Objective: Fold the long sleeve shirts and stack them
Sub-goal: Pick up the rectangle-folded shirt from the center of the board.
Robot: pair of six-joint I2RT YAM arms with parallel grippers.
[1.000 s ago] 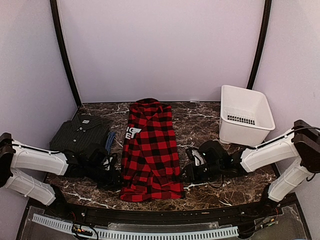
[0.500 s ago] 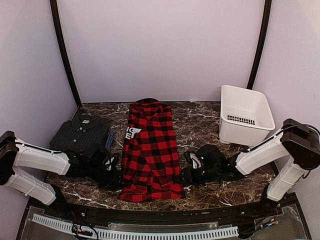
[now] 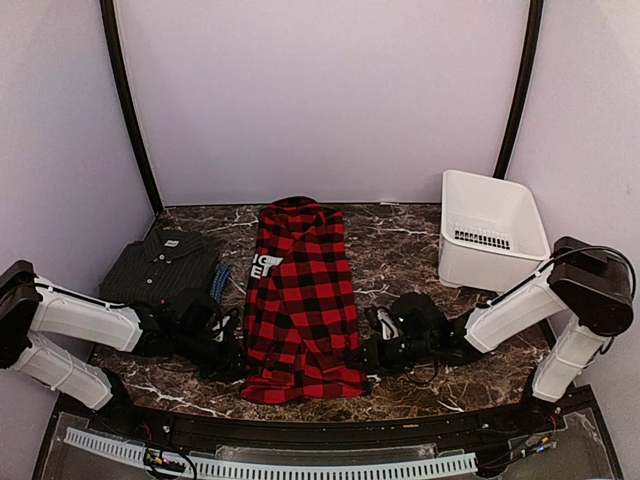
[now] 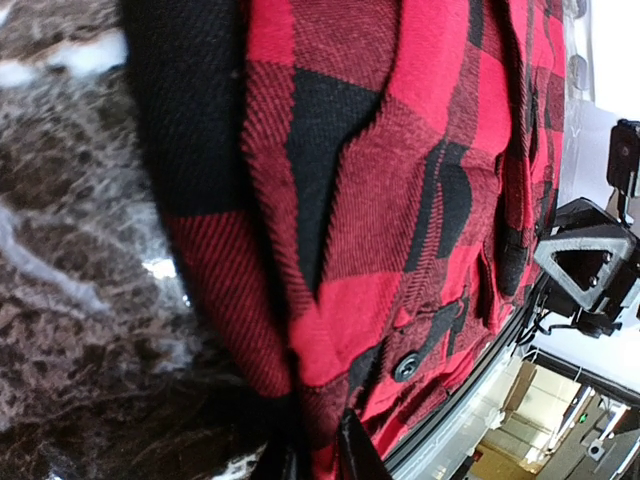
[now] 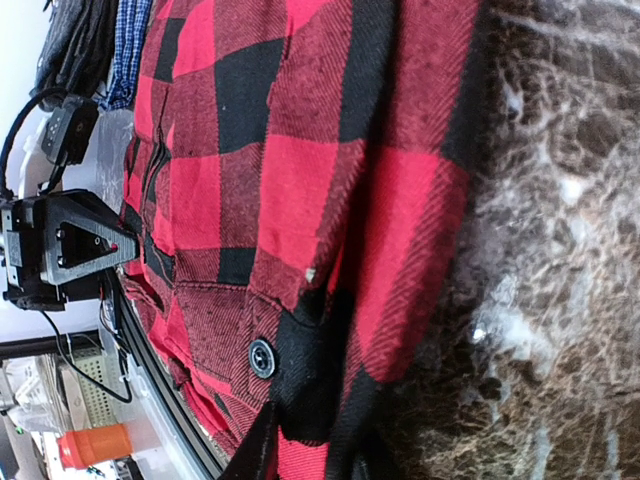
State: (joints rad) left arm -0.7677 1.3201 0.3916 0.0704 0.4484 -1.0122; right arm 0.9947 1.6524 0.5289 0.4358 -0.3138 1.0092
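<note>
Left hand (image 3: 238, 350), right hand (image 3: 362, 355) at near hem; checked shirt (image 3: 300, 300) lengthwise, collar far.

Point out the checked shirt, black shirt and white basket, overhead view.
checked shirt (image 3: 305, 300), top external view, middle of the body panel.
black shirt (image 3: 160, 268), top external view, buttoned front.
white basket (image 3: 482, 270), top external view, near outer wall.

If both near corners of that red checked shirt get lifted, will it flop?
Likely floppy: the checked shirt is soft woven cloth, lying flat with a rumpled hem. The middle would probably sag between the corners. Its coarse weave should resist slipping.
</note>
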